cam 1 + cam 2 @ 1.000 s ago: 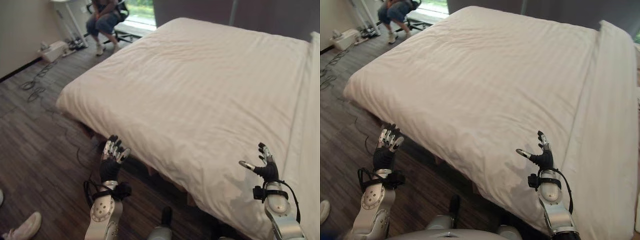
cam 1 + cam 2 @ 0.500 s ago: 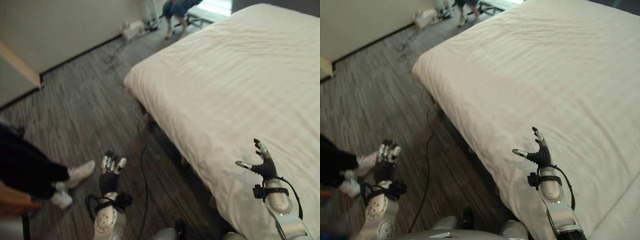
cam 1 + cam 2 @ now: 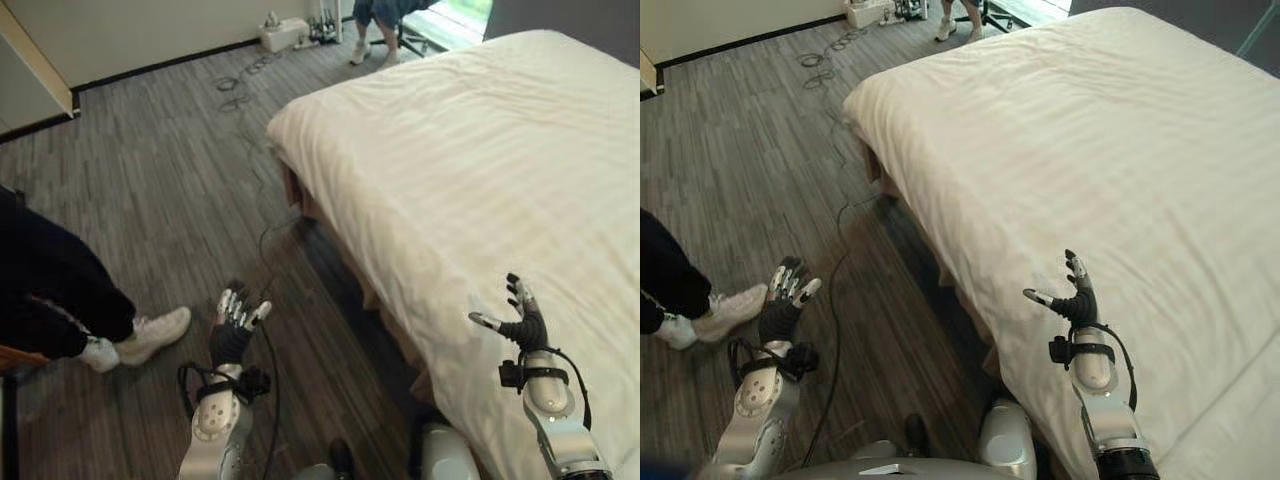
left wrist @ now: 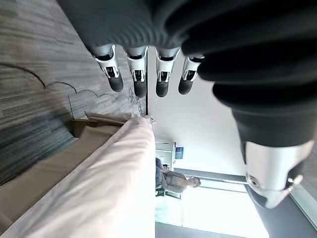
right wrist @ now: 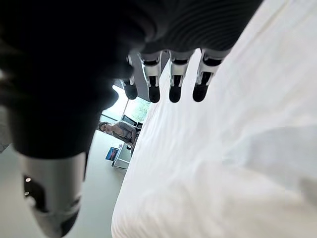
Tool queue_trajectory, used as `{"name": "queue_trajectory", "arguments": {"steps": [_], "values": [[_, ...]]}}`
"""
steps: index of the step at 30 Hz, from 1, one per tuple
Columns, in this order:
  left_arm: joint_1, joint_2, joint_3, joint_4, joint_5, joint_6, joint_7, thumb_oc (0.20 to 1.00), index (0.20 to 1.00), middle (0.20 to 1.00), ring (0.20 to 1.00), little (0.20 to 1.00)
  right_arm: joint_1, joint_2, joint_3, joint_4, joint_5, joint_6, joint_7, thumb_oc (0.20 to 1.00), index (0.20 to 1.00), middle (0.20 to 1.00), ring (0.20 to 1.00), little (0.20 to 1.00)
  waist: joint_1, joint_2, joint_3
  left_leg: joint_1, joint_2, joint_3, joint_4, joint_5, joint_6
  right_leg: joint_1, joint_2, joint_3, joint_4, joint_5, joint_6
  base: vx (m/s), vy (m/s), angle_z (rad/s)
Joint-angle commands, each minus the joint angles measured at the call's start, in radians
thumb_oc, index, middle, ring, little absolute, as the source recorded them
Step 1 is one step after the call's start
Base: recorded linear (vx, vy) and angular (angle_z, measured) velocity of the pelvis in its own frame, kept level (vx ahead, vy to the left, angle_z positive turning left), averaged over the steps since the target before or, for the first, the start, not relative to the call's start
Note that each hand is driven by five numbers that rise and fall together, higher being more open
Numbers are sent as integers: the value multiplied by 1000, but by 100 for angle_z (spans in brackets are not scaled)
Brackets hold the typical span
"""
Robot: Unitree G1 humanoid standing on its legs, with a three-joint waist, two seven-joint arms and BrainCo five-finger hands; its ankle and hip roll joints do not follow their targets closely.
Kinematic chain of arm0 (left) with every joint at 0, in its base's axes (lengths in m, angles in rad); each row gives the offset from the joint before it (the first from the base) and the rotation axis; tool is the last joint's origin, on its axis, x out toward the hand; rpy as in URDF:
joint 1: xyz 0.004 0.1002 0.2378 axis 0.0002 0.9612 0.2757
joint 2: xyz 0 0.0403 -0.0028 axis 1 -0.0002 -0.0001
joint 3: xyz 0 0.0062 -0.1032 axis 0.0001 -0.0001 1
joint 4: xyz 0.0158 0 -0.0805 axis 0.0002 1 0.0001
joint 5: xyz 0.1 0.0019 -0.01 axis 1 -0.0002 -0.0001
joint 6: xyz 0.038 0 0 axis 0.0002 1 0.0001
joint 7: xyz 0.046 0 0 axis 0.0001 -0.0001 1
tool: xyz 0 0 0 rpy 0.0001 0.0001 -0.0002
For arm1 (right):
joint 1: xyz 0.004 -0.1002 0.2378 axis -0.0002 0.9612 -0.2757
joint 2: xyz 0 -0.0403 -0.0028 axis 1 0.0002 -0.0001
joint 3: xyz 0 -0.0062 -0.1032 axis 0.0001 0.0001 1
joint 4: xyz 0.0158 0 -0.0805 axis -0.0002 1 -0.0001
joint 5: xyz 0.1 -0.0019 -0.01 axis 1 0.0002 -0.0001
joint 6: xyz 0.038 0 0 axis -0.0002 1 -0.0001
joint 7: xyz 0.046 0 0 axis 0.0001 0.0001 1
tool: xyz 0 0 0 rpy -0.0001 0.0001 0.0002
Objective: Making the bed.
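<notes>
Our view has swung left, away from the bed (image 3: 470, 160) since half a second ago; both hands kept their raised pose. Lower centre, our left hand (image 3: 233, 330) hovers over the floor (image 3: 150, 220), fingers loosely spread, empty. Lower right, our right hand (image 3: 520, 322), open and empty, hangs above the bed's near edge, nearer the cover. The bed runs toward the upper right.
</notes>
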Motion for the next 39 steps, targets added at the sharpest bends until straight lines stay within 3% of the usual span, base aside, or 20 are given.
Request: {"name": "queue_trajectory", "arguments": {"steps": [1,2,3,4,10,20,39], "values": [[19,21,26,-78,28,-45,-11,1000,1000,1000,1000,1000,-45,19,-10,-31,-20,-38,-25,1000,1000,1000,1000,1000,7,28,-1,85,50,-38,-20,-141,-16,55,41,72,13,-14,-45,-58,-57,-6],[19,21,26,-78,27,-45,-11,1000,1000,1000,1000,1000,-46,19,-10,-31,-20,-38,-25,1000,1000,1000,1000,1000,8,29,-3,82,51,-37,-21,-137,-16,53,43,72,8,-9,-47,-7,-174,-1],[27,26,30,-77,22,-47,-16,1000,1000,1000,1000,1000,-37,29,-18,-31,-4,-42,-24,1000,1000,1000,1000,1000,16,5,-25,63,41,-56,-10,-143,-18,162,38,149,-118,-50,-57,30,-186,15],[39,19,35,-80,17,-44,-22,1000,1000,1000,1000,1000,-31,37,-19,-33,3,-41,-19,1000,1000,1000,1000,1000,26,-5,-36,55,33,-62,-3,-141,-21,205,42,171,-190,-60,-64,30,-186,21],[85,-12,77,-82,-17,-54,-38,1000,1000,1000,1000,1000,-50,18,-2,-58,6,-37,-2,1000,1000,1000,1000,1000,61,-6,-69,38,49,-29,25,-135,-40,293,15,139,-397,-6,-56,11,-124,-12],[107,-16,115,-108,-43,-66,-48,1000,1000,1000,1000,1000,-23,9,-12,-134,20,-47,13,1000,1000,1000,1000,1000,55,9,-63,59,61,-52,-4,-109,-60,336,32,93,-431,-16,-65,30,-59,4],[104,-19,125,-80,-18,-54,-41,1000,1000,1000,1000,1000,-35,26,5,-64,85,-25,39,1000,1000,1000,1000,1000,56,3,-73,83,58,-64,-19,-109,-62,362,30,69,-431,-21,-68,-3,-6,3]]}}
